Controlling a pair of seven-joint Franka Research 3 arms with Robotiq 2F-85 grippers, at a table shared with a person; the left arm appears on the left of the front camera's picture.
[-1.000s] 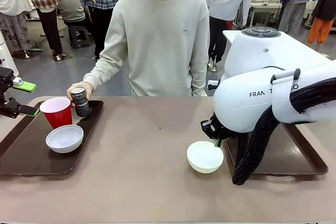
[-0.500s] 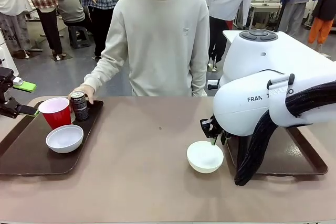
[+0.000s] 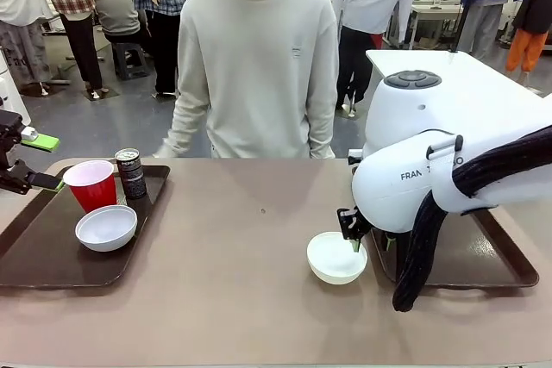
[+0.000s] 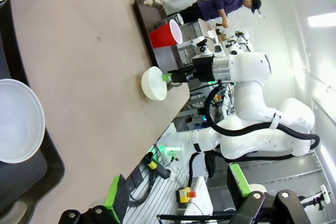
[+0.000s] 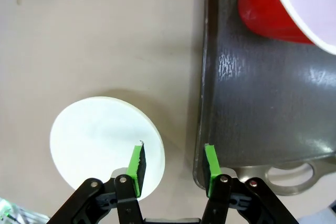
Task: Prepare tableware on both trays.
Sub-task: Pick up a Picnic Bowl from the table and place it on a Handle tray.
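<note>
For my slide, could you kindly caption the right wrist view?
Right gripper open over white bowl's rim, beside the tray holding a red cup.

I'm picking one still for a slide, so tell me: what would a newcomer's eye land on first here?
The bulky white right arm at the table's right, its open claw straddling the near rim of a white bowl that sits on the tabletop beside the right tray. Next, the left tray, set with a red cup, a second bowl and a dark can. A person in a pale sweatshirt stands at the far side.
</note>
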